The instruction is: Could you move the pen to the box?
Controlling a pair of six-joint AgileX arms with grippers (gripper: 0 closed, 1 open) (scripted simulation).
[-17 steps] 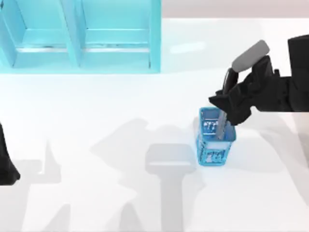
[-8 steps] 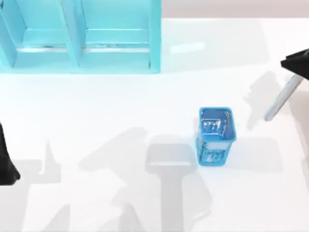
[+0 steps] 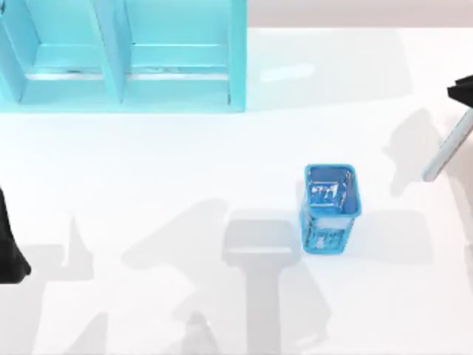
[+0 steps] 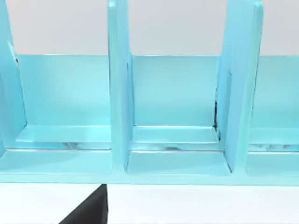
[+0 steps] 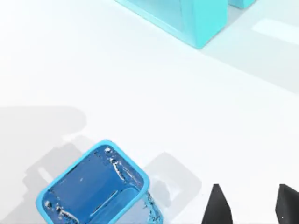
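Our right claw (image 3: 464,92) sits at the far right edge of the desk (image 3: 222,163) in the top view, as a dark tip clamped on the upper end of the pen (image 3: 446,153). The silver-grey barrel slants down from that tip toward the left, held in the air well apart from everything else, with its shadow falling on the white surface just beside it. In the right wrist view two black fingertips (image 5: 216,205) stand a little apart, though the pen between them cannot be made out there. Left of the pen, near the middle of the desk, stands the blue mesh cup (image 3: 329,208), upright and with nothing in it; the right wrist view looks down into the same cup (image 5: 93,186) and shows its open mouth and bare bottom. Farther out, at the far left corner of the desk, is the box (image 3: 122,55), a light blue piece split by upright dividers into open compartments, well apart from the cup and the pen. Our left arm is parked at the left edge of the desk, where its claw (image 3: 11,251) shows as a dark shape; we cannot tell how its fingers stand. The left wrist view faces the box (image 4: 177,116) and its compartments head on.
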